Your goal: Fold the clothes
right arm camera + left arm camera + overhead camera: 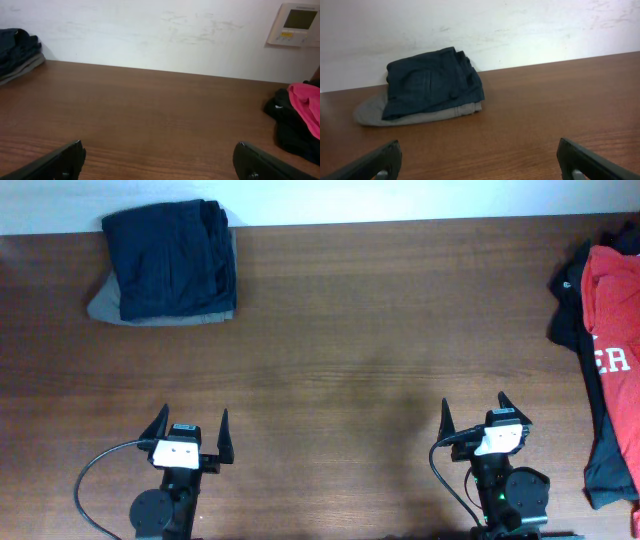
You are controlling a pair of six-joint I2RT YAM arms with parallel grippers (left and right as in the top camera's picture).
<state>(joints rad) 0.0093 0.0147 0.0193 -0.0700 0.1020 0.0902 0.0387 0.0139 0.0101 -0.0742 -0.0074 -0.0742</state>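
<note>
Table (pixel 380 330), wood, seen from overhead. Far-left corner of the table: navy garment (pixel 170 260), folded, lying on top of a grey garment (pixel 103 306), also folded. The grey one sticks out at the navy one's left and near edges, and the stack sits close to the white wall (pixel 520 30). Near edge of the table, left side: left gripper (pixel 193 412), jaws spread wide, nothing between them, well apart from the stack; its wrist view shows both dark fingers (pixel 375 162) low in frame with bare wood between. Near edge, right side: right gripper (pixel 473 402), also wide open and empty, fingers apart over bare wood. Right edge of the table: red shirt (pixel 615 310) with white lettering, spread loosely and unfolded, partly cut off by the frame, lying over a black garment (pixel 570 320) that pokes out on its left and near sides. Both are well apart from the right gripper. Wall panel (pixel 296 24) above the table's right end in the right wrist view.
</note>
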